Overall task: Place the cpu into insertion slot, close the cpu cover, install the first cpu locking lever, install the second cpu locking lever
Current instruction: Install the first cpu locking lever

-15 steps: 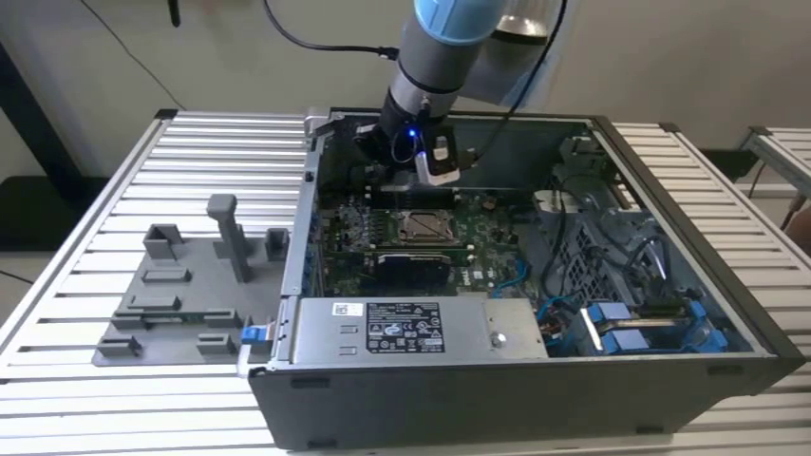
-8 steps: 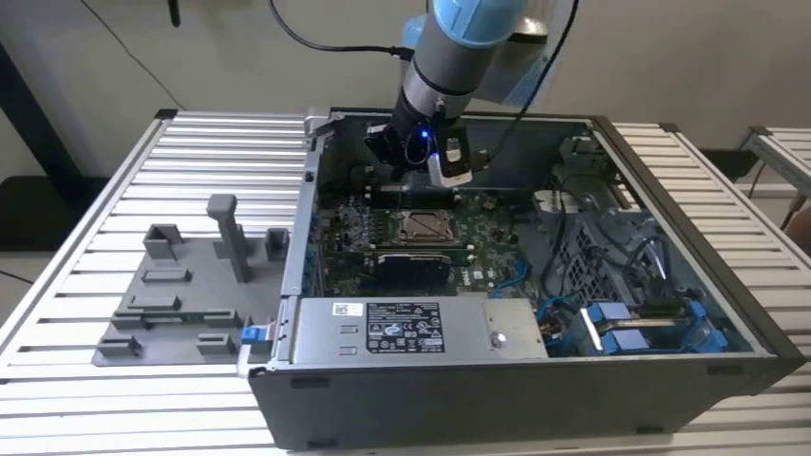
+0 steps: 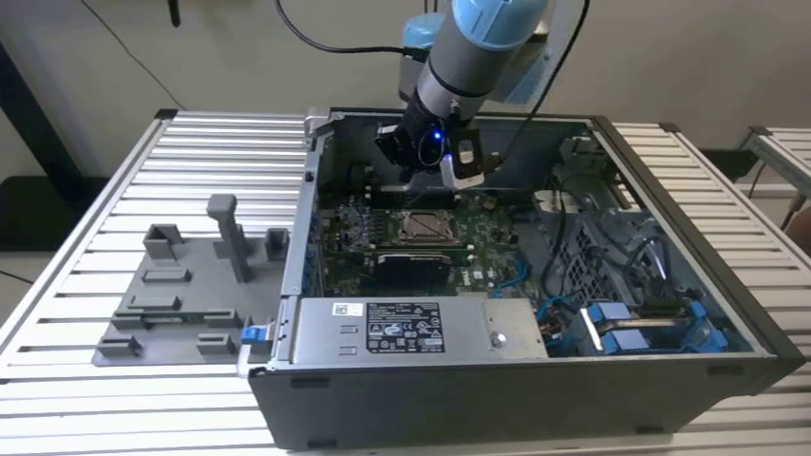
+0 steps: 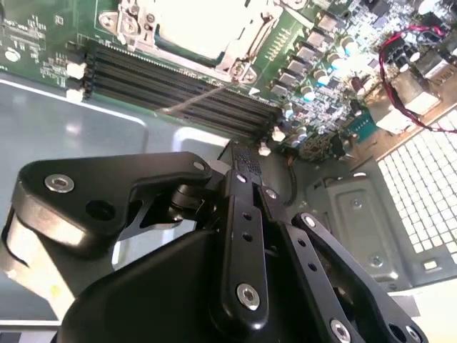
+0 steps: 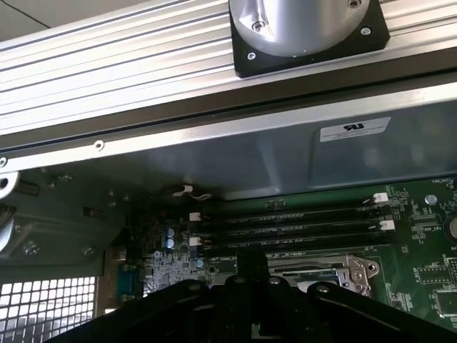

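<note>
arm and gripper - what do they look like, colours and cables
The arm is a grey tube with light blue joint caps, ending in a black wrist with a small blue light. A black cable hangs beside it. In the second wrist view, the gripper is black, built of linked bars with silver screws.

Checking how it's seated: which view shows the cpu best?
The exterior view: the whole cpu shows from above. The second wrist view cuts the cpu off at the picture edge; the first wrist view catches a corner of the socket.
</note>
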Robot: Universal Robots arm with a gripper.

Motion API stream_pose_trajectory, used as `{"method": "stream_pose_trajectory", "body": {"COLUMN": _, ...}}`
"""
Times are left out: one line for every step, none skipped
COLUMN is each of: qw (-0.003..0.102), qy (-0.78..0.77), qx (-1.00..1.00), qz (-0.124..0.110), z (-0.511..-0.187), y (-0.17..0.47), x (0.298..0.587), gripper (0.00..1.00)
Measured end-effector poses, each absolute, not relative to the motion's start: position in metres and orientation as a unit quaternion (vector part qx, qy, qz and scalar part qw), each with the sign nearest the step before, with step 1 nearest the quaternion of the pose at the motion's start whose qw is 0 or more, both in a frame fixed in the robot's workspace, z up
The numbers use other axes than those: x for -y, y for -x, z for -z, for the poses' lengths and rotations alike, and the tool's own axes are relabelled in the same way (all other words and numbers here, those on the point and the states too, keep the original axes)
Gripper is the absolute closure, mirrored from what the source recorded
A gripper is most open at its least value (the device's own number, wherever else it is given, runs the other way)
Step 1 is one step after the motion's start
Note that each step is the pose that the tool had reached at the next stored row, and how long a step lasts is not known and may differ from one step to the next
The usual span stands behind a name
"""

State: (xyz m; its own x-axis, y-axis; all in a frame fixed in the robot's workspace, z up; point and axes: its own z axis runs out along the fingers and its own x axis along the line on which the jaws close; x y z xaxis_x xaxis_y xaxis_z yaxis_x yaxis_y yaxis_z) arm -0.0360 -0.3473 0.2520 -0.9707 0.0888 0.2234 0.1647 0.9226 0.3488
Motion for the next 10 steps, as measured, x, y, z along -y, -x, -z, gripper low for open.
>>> {"method": "stream_pose_trajectory", "body": {"qw": 0.103, "qy": 0.063, "qx": 0.975, "qz": 0.185, "z": -0.252, "y": 0.036, "x": 0.347, "gripper": 0.89}}
{"method": "stream_pose_trajectory", "body": {"qw": 0.103, "qy": 0.061, "qx": 0.975, "qz": 0.185, "z": -0.252, "y": 0.037, "x": 0.345, "gripper": 0.89}}
{"method": "stream_pose_trajectory", "body": {"qw": 0.101, "qy": 0.059, "qx": 0.976, "qz": 0.185, "z": -0.251, "y": 0.037, "x": 0.344, "gripper": 0.89}}
{"method": "stream_pose_trajectory", "body": {"qw": 0.099, "qy": 0.057, "qx": 0.976, "qz": 0.185, "z": -0.251, "y": 0.038, "x": 0.342, "gripper": 0.89}}
{"method": "stream_pose_trajectory", "body": {"qw": 0.096, "qy": 0.057, "qx": 0.976, "qz": 0.185, "z": -0.250, "y": 0.039, "x": 0.341, "gripper": 0.89}}
{"method": "stream_pose_trajectory", "body": {"qw": 0.093, "qy": 0.056, "qx": 0.977, "qz": 0.184, "z": -0.249, "y": 0.042, "x": 0.340, "gripper": 0.89}}
{"method": "stream_pose_trajectory", "body": {"qw": 0.092, "qy": 0.056, "qx": 0.977, "qz": 0.182, "z": -0.248, "y": 0.044, "x": 0.339, "gripper": 0.89}}
{"method": "stream_pose_trajectory", "body": {"qw": 0.091, "qy": 0.056, "qx": 0.978, "qz": 0.179, "z": -0.248, "y": 0.046, "x": 0.339, "gripper": 0.89}}
{"method": "stream_pose_trajectory", "body": {"qw": 0.091, "qy": 0.055, "qx": 0.979, "qz": 0.176, "z": -0.248, "y": 0.047, "x": 0.339, "gripper": 0.89}}
{"method": "stream_pose_trajectory", "body": {"qw": 0.090, "qy": 0.055, "qx": 0.979, "qz": 0.174, "z": -0.247, "y": 0.049, "x": 0.339, "gripper": 0.89}}
